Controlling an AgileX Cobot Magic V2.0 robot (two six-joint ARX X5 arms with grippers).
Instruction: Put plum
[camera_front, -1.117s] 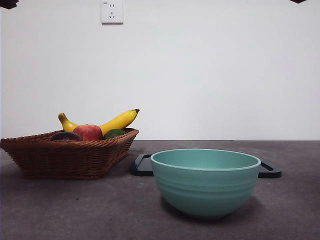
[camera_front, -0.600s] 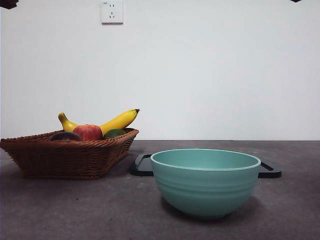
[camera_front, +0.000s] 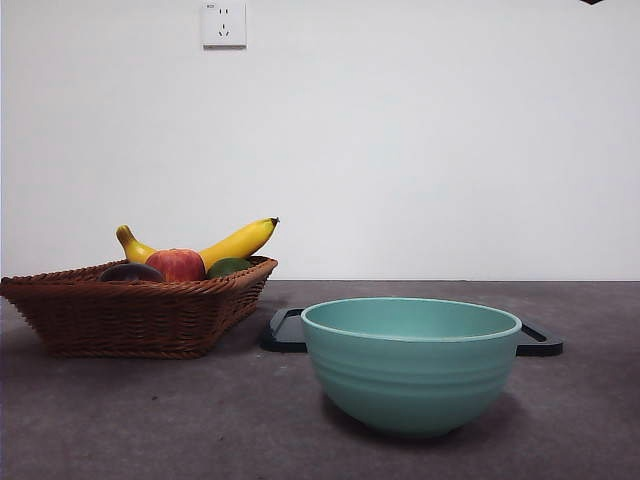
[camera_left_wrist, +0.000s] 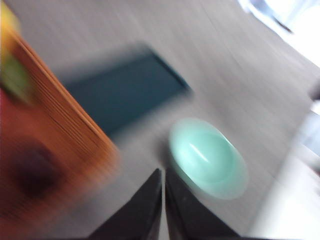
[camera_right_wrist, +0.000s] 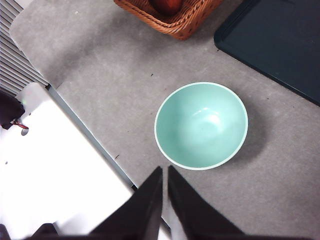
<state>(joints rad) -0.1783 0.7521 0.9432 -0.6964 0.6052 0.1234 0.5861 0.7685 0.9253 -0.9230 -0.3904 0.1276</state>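
Plum (camera_front: 130, 272) sits in the wicker basket (camera_front: 130, 318) on the left side of the table, tucked at the front-left of the fruit pile, right beside the red apple (camera_front: 177, 264). Behind those two there's a banana (camera_front: 238, 241) arching over and a bit of green fruit (camera_front: 229, 266) peeking out on the right. In front, nearer the camera, stands a teal bowl (camera_front: 411, 362) with nothing in it, and a dark tray (camera_front: 284, 331) lies flat behind it, just beside the basket.

Left gripper (camera_left_wrist: 163, 187) hangs high up, out of the front view, jaws pressed together, holding nothing. That view is super blurry, but the plum shows as a dark blob (camera_left_wrist: 35, 172) in the basket. Right gripper (camera_right_wrist: 164, 185) hovers high up, well away from the bowl, jaws together too, nothing in them.
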